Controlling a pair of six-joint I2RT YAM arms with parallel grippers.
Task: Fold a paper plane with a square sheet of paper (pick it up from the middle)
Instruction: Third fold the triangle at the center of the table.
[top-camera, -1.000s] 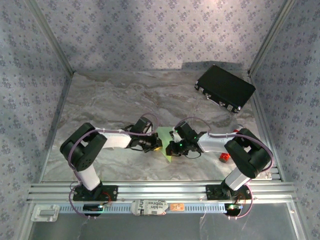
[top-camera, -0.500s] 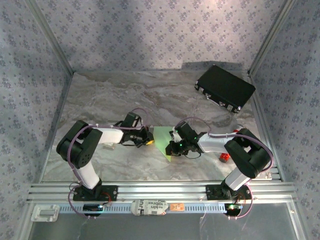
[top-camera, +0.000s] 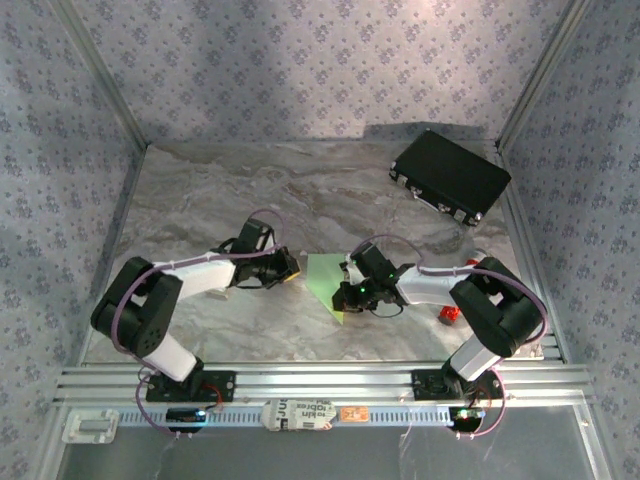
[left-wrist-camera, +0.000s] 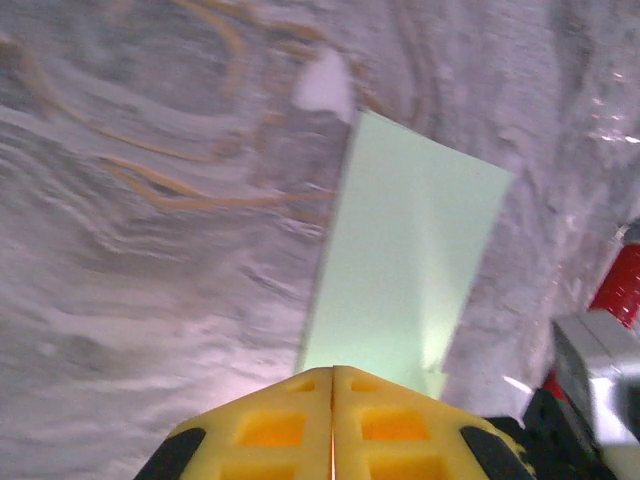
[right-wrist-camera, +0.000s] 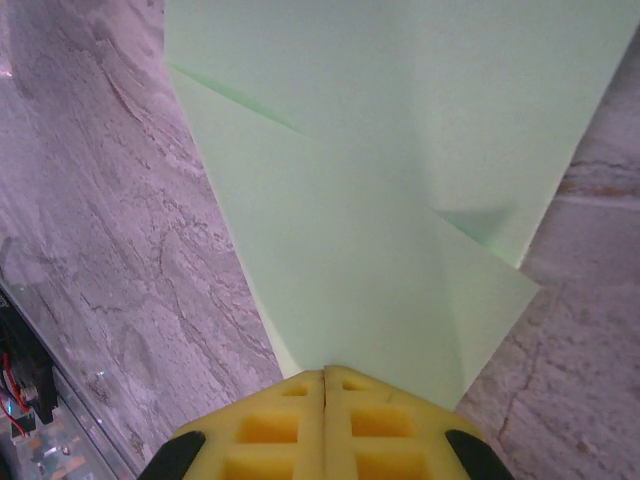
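Two pincers pressed together, mid-fold: the right pincer (top-camera: 348, 292) seems to pin the creased square sheet of paper (top-camera: 324, 276) flat on the surface (top-camera: 200, 200), the left pincer (top-camera: 290, 266) just off its edge, next probably sliding in to sharpen the crease

Paper (top-camera: 322, 275) pale green; table (top-camera: 220, 190) grey, marble-veined; case (top-camera: 450, 176) black; walls (top-camera: 300, 70) blue-grey floral; left pincer (left-wrist-camera: 333, 376), right pincer (right-wrist-camera: 325, 378) yellow.
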